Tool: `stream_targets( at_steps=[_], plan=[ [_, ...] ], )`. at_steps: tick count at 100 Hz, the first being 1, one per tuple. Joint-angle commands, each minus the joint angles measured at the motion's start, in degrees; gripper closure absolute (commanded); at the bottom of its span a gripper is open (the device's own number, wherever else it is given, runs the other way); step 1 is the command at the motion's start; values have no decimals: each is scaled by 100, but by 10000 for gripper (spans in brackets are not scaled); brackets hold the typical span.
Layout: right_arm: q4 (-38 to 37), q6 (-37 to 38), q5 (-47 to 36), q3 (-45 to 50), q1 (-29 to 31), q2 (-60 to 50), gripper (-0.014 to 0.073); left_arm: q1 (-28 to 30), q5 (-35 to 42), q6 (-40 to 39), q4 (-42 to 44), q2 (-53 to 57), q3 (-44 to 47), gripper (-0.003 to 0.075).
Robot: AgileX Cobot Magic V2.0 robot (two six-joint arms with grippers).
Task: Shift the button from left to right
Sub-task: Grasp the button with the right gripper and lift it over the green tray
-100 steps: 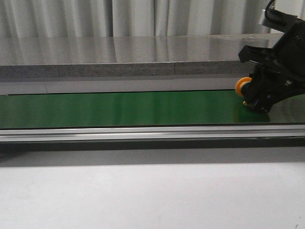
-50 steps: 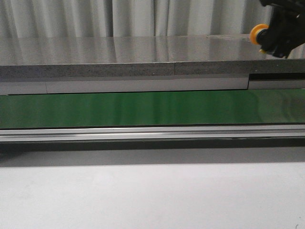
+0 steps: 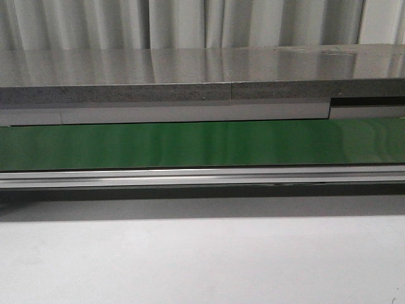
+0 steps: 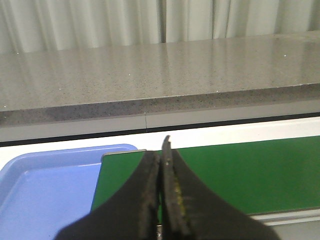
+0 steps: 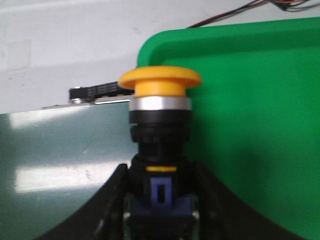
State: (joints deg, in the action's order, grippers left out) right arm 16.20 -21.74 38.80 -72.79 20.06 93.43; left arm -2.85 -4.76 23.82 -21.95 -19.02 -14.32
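Button (image 5: 160, 130) clamped in right hand (image 5: 160, 210).

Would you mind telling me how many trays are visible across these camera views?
2. A blue tray lies beside the end of the green belt in the left wrist view; a green tray sits behind the button held by the right gripper. Others may lie outside the views.

Front view faces green belt (image 3: 190, 144) side-on, low; left wrist looks across it close; right wrist closest, over belt end.
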Motion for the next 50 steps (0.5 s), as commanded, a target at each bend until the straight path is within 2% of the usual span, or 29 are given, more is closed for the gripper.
stream_targets(
  at_steps=[1,50],
  plan=[
    [-74,-53,-367,-177,182,-43,411,-54,476,-9,-71,-40,-153,741],
    [-465,-53,-639,-177,435,1054,411,-54,476,-9,-71,-40,-153,741]
  ],
)
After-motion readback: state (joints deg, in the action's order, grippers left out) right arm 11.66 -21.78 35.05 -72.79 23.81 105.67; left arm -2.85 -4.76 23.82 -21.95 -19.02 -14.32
